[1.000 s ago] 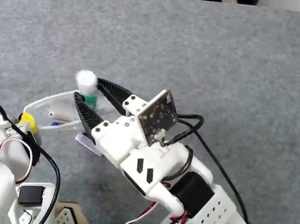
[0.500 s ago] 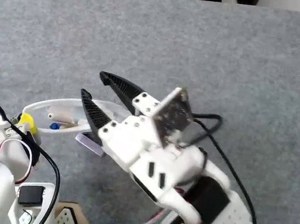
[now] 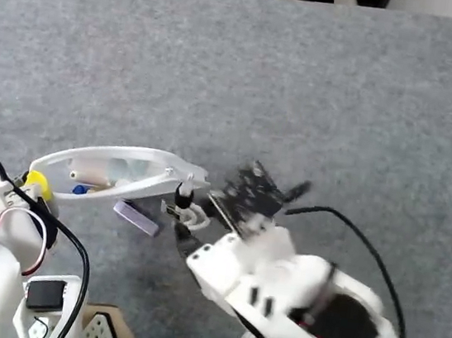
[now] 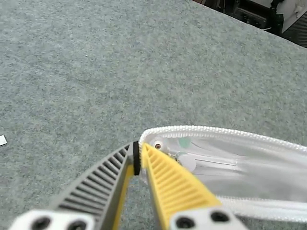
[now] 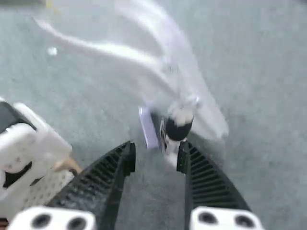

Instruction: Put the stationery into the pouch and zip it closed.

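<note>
Pouch point(image 3: 117, 173) lies on the grey table point(image 3: 345, 85). Left gripper point(image 4: 136, 160) pinches one end. Right gripper point(image 5: 156, 149) is open near the zip pull point(image 5: 177, 127).

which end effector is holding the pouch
The left end effector, yellow-and-grey, pinching the pouch at its end; the black right end effector is open near the zipper pull.

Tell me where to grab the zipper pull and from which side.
Pinch the zipper pull by its dark tab, which sticks out from the pouch at the end away from the left gripper. Come in from that free end; the open right gripper faces it.
</note>
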You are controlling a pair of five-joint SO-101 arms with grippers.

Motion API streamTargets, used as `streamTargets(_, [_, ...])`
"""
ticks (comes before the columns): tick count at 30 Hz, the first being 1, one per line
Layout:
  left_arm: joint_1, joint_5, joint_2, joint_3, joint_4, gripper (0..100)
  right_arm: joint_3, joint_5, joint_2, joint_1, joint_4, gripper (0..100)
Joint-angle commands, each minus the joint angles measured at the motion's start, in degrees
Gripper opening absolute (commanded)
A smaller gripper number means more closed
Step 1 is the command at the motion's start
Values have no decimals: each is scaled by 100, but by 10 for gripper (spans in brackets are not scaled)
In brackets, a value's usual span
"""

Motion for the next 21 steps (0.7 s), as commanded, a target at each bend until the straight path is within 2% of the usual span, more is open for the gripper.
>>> streamTargets(1, [-84, 0, -18, -4, -167, 27, 848, -510, 92, 53, -818, 158])
streamTargets(6, [-92, 0, -18, -4, -167, 27, 1481, -387, 822, 26, -1908, 156])
streamTargets(14, [-92, 0, -18, -4, -167, 27, 1358, -422, 3433, 18, -3130, 156])
streamTargets(21, [-92, 0, -18, 4, -167, 28, 637, -431, 5288, -299, -3323, 155])
